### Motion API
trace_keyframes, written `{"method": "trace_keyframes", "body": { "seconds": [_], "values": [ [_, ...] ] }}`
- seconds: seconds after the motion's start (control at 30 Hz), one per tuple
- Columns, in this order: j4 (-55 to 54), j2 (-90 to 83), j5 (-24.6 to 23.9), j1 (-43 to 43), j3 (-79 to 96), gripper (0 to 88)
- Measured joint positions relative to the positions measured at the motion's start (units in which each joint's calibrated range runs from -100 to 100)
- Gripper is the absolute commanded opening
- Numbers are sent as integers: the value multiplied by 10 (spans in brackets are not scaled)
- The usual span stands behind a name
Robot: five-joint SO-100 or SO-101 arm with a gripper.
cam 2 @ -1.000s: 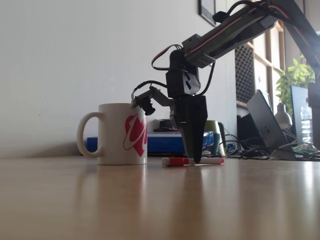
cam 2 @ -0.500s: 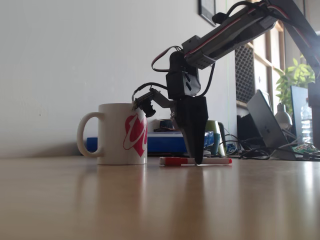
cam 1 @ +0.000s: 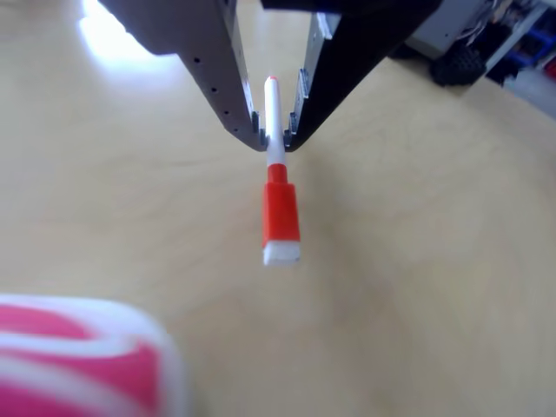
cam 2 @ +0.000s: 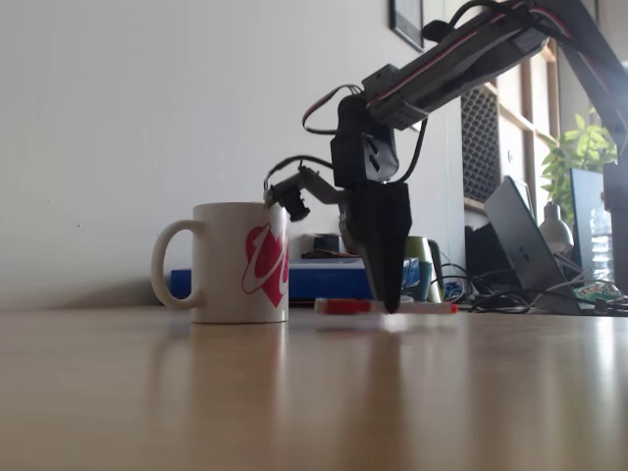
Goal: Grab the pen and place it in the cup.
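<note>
Gripper [cam 1: 275, 139] pinching pen [cam 1: 280, 195] mid-barrel, cup [cam 2: 228, 262] just beside

A slim white pen [cam 1: 275, 130] with an orange-red cap [cam 1: 281, 213] lies level, held just above the wooden table [cam 2: 294, 392]. A white mug [cam 2: 224, 262] with pink-red swirls stands upright nearby, handle facing left in the fixed view.

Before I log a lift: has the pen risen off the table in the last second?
Yes. In the fixed view the pen, clamped in the pincer, now sits slightly higher against the cup base than before, just clear of the table.
</note>
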Motion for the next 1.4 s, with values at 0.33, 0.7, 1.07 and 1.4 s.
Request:
{"method": "trace_keyframes", "body": {
  "seconds": [0.33,0.7,1.07,1.4],
  "values": [
    [70,-148,4,7,-1,11],
    [25,-360,0,3,0,11],
    [-201,-376,-90,-12,0,11],
    [-335,-307,-230,-35,0,10]
  ]
}}
